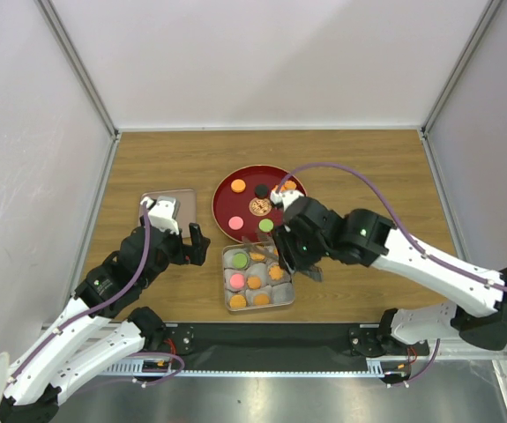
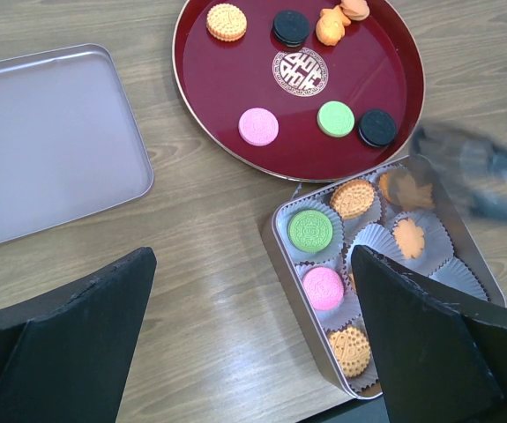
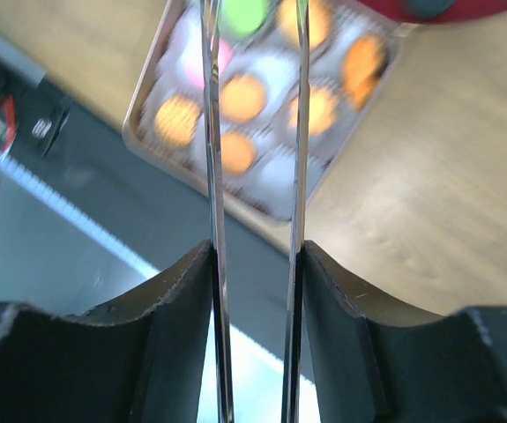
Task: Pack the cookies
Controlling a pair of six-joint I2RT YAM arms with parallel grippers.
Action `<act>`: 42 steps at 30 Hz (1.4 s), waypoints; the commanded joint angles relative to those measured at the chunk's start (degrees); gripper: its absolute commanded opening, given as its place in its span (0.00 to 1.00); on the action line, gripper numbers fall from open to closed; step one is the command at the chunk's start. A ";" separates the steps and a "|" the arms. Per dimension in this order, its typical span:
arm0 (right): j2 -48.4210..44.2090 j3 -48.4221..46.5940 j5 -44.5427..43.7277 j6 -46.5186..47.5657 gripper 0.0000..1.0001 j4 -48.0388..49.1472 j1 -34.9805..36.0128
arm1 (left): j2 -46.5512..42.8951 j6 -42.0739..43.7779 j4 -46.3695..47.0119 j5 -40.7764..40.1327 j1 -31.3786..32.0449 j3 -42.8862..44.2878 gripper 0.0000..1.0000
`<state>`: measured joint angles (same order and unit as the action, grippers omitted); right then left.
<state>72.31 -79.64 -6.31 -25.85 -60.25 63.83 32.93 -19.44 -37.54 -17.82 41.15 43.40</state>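
Cookies sit in most paper cups of the square tin, and more lie on the red tray at the tin's 12 o'clock. The right gripper hangs over the tin's 2 o'clock corner, pinched onto thin metal tongs whose blades reach across the packed cookies; whether their tips carry one is too blurred to tell. The left gripper hovers at the tin's 9 o'clock, spread wide and empty.
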 commanded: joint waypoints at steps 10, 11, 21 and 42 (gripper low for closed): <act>21.00 -16.32 -4.59 11.78 0.47 6.81 -11.79 | -0.23 0.11 1.06 0.07 0.43 0.81 1.00; 22.68 -17.38 -6.51 11.96 0.47 6.55 -12.24 | -0.32 0.11 1.06 0.07 0.34 0.81 1.00; 38.60 -27.94 -11.97 14.59 0.47 6.90 -17.69 | 0.03 0.19 1.24 0.51 0.34 0.73 1.00; 43.00 -28.91 -5.03 14.95 0.50 9.71 -23.49 | 0.21 0.28 1.24 0.77 0.43 0.81 1.00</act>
<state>115.94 -108.01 -12.34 -11.29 -52.56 41.21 32.97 -19.42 -37.52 -17.58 41.15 43.40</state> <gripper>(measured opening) 0.501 0.996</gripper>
